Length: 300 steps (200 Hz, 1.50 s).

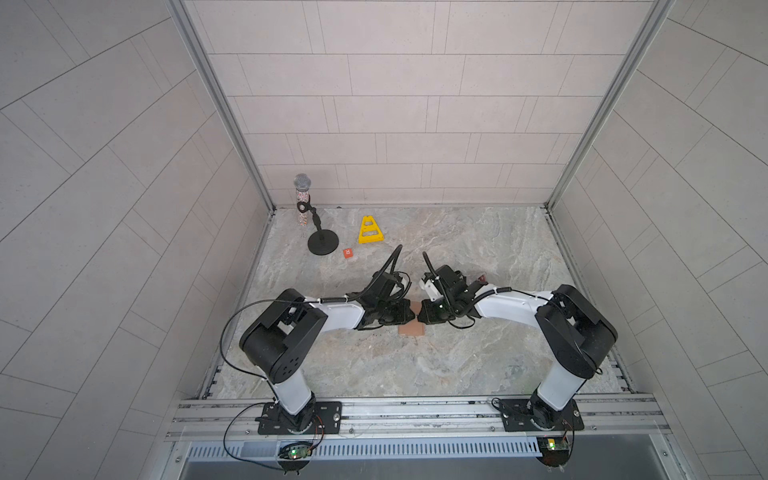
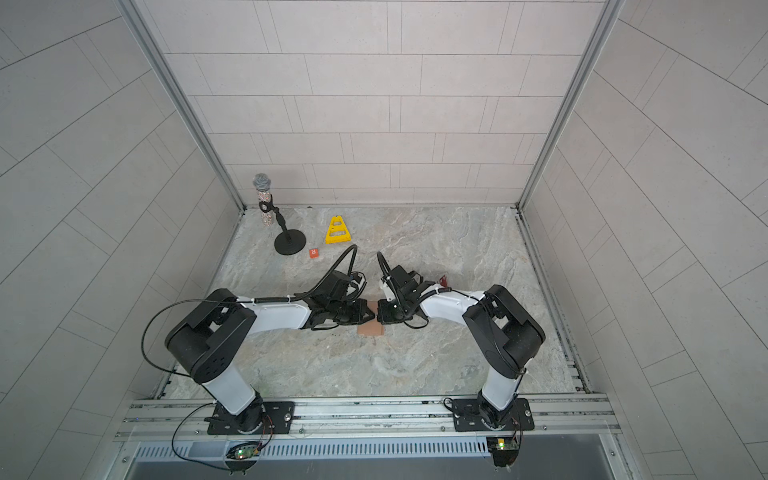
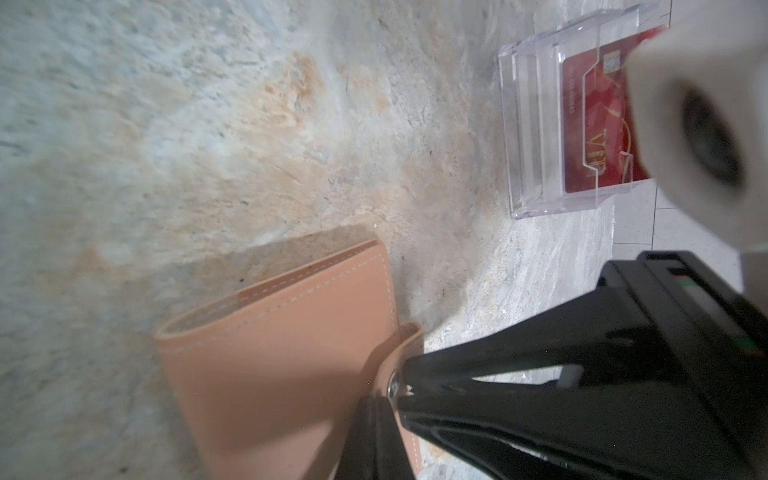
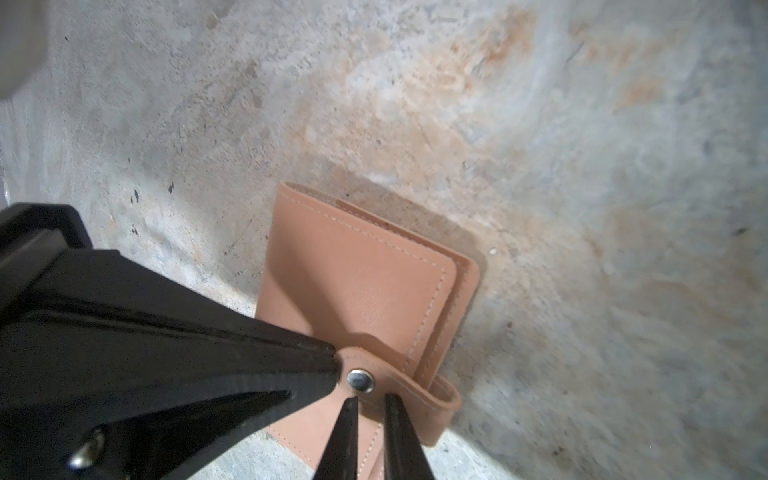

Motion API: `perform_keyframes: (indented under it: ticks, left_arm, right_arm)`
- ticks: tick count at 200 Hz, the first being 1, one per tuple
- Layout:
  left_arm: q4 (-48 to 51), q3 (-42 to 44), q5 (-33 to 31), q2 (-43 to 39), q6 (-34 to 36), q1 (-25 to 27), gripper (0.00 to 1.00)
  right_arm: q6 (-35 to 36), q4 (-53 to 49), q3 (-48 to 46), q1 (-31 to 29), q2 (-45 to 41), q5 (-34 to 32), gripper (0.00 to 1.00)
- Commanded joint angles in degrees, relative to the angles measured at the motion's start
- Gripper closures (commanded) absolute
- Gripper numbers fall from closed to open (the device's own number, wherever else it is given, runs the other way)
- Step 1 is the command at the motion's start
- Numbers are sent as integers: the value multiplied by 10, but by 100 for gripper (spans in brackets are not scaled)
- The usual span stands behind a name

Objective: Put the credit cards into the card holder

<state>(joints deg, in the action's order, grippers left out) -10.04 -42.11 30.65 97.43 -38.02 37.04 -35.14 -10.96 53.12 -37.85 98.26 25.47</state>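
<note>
The tan card holder [image 1: 411,330] [image 2: 371,329] lies folded shut on the marble table between both arms. Its snap tab [image 4: 360,380] is fastened. My left gripper [image 4: 332,363] [image 3: 376,432] is shut, and its tip touches the tab's rounded end, clamping nothing I can see. My right gripper [image 4: 371,401] [image 3: 405,382] stands a narrow gap open, its tips on the holder just beside the snap. A red credit card [image 3: 598,124] with gold "VIP" lettering stands in a clear plastic box [image 3: 536,137] behind the right arm. Only a red sliver of the card [image 2: 444,279] shows in a top view.
At the back left stand a microphone on a black stand [image 1: 309,216], a yellow triangular frame [image 1: 370,230] and a small orange tag [image 1: 348,253]. Tiled walls close the table on three sides. An aluminium rail runs along the front edge [image 1: 415,411].
</note>
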Motion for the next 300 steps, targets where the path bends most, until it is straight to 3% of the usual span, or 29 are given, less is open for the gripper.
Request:
perform_keyframes:
  ticks: [1,63,116,175,300]
  left_arm:
    - [12,-2,-6,5,4,2,100]
    - [41,-10,-13,-22,15,2,100]
    - [48,-21,-3,-26,17,2,100]
    - [57,-20,-7,-36,22,2,100]
    - [52,-11,-12,-41,25,1,100]
  right_arm:
    - [2,-7,2,0,0,-1,84]
    - [2,-34,-2,6,-71,-48,67]
    - [2,-44,-21,35,-73,-64,68]
    - [10,-13,-16,37,-21,5,68]
    - [7,1,-3,26,13,28,68]
